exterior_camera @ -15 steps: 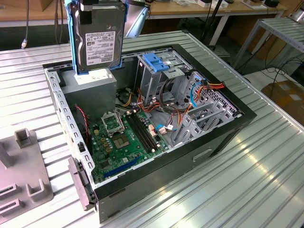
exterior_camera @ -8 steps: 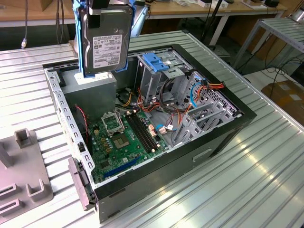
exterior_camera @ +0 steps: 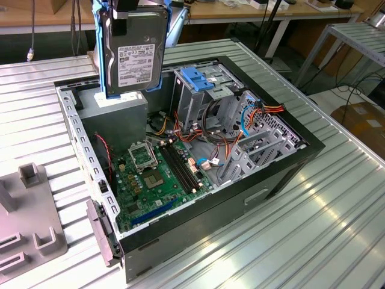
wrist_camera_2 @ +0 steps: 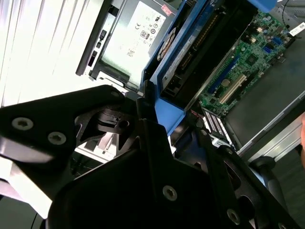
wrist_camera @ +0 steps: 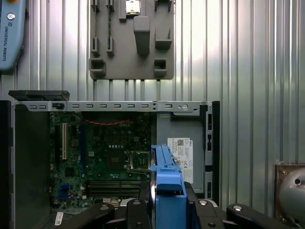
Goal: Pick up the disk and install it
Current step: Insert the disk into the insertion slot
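In the exterior view, a grey moulded fixture plate with raised blocks [exterior_camera: 30, 223] lies on the ribbed silver metal table [exterior_camera: 313, 229], at about eight o'clock from the open black tower computer case [exterior_camera: 198, 214]. Over the case's eleven o'clock corner my gripper [exterior_camera: 133, 7] is clamped tight on the upper end of the disk [exterior_camera: 133, 54]. This flat dark metal drive hangs upright in the air, its white barcode label facing the camera and blue plastic rails down both long sides. At its six o'clock sits a grey metal box with a white sticker [exterior_camera: 117, 111], and lower still the green motherboard [exterior_camera: 156, 174]. At the disk's three o'clock stands a grey metal cage with a blue plastic handle [exterior_camera: 198, 81], with a bundle of orange and red cables [exterior_camera: 264, 111] beyond it. In the second wrist view my black fingers [wrist_camera_2: 151, 138] press against the disk's blue rail [wrist_camera_2: 167, 102]
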### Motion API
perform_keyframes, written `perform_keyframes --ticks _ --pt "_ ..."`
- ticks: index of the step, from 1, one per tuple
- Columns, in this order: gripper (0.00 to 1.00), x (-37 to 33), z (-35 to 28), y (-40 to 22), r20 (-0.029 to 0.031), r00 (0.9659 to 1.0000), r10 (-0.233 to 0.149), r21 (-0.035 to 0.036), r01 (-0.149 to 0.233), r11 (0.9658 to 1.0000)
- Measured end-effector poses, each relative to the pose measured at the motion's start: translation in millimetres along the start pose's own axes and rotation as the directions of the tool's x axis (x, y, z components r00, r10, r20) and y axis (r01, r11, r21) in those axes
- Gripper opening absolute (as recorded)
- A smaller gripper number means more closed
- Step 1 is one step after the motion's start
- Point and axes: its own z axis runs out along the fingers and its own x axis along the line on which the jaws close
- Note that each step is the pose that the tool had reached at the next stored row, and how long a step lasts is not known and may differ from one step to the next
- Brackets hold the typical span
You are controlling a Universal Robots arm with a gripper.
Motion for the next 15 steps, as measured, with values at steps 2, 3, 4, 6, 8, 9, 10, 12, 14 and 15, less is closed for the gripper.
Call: perform_keyframes --ticks 2,3,4,6,8,9,10,12,14,15 --pt "0.37 0.5 0.0 0.0 0.0 1.0 0.0 0.0 0.0 1.0" --pt "0.37 0.7 0.0 0.0 0.0 1.0 0.0 0.0 0.0 1.0" --pt "0.37 1.0 0.0 0.0 0.0001 1.0 0.0 0.0 0.0 1.0" --pt "0.37 1.5 0.0 0.0 0.0 1.0 0.0 0.0 0.0 1.0" --pt "0.37 2.2 0.0 0.0 0.0 1.0 0.0 0.0 0.0 1.0" --pt "0.37 2.9 -0.1 0.0 -0.0001 1.0 0.0 -0.0001 0.0 1.0" --pt "0.37 3.7 0.0 0.0 0.0 1.0 0.0 0.0 0.0 1.0" --pt "0.37 5.8 0.0 0.0 0.0 1.0 0.0 0.0 0.0 1.0" --pt "0.37 7.6 -0.1 0.0 0.0 1.0 0.0 0.0 0.0 1.0" --pt "0.37 8.3 -0.1 0.0 0.0 1.0 0.0 0.0 0.0 1.0"
